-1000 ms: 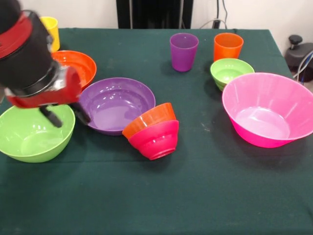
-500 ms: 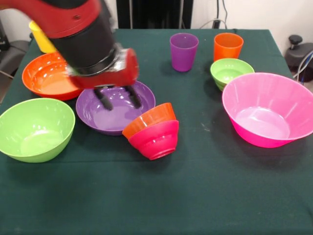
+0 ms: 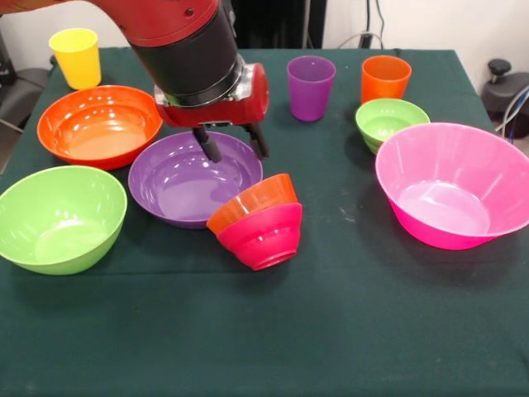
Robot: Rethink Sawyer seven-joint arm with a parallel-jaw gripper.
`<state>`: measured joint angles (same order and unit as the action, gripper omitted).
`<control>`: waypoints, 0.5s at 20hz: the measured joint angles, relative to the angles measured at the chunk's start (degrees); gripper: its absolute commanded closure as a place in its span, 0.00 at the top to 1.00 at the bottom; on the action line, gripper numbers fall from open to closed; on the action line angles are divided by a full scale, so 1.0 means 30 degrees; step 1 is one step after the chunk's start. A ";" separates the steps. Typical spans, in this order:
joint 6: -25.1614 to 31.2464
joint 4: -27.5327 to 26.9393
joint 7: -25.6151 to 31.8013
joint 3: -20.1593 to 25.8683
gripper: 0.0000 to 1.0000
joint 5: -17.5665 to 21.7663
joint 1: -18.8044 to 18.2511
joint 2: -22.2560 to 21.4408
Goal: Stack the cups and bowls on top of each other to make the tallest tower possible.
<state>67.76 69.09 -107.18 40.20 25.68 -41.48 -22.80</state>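
Front view shows my hand (image 3: 233, 144) hanging over the far rim of the purple bowl (image 3: 194, 178), its two dark fingers (image 3: 208, 145) spread apart with nothing between them. Whether they touch the bowl's rim I cannot tell.

Just in front of the purple bowl sits the tower (image 3: 258, 225): the small red-magenta bowl (image 3: 266, 237) with the small orange bowl (image 3: 252, 199) nested in it, both tilted toward the picture's left, the orange rim against the purple bowl's near edge. To the picture's left of the purple bowl lie the large orange bowl (image 3: 99, 126) and, nearer the camera, the lime green bowl (image 3: 59, 218), both upright and open. The yellow cup (image 3: 76, 57) stands upright beyond the large orange bowl, near the table's (image 3: 273, 339) far corner.

On the picture's right the huge pink bowl (image 3: 455, 184) rests upright on the table. The small green bowl (image 3: 390, 122) sits just beside its far edge, with the orange cup (image 3: 385, 78) upright just behind it. The purple cup (image 3: 311, 87) stands upright near the far edge, apart from the orange cup and just to the right of my arm (image 3: 186, 41).
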 measured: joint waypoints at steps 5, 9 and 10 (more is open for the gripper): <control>-0.0004 -0.0318 0.0000 -0.0449 1.00 -0.0004 0.0057 0.0106; -0.0004 -0.0370 0.0000 -0.0661 1.00 -0.0036 0.0114 0.0116; -0.0004 -0.0373 0.0000 -0.0716 1.00 -0.0051 0.0150 0.0120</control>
<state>67.74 67.97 -107.18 38.06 25.53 -41.03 -22.44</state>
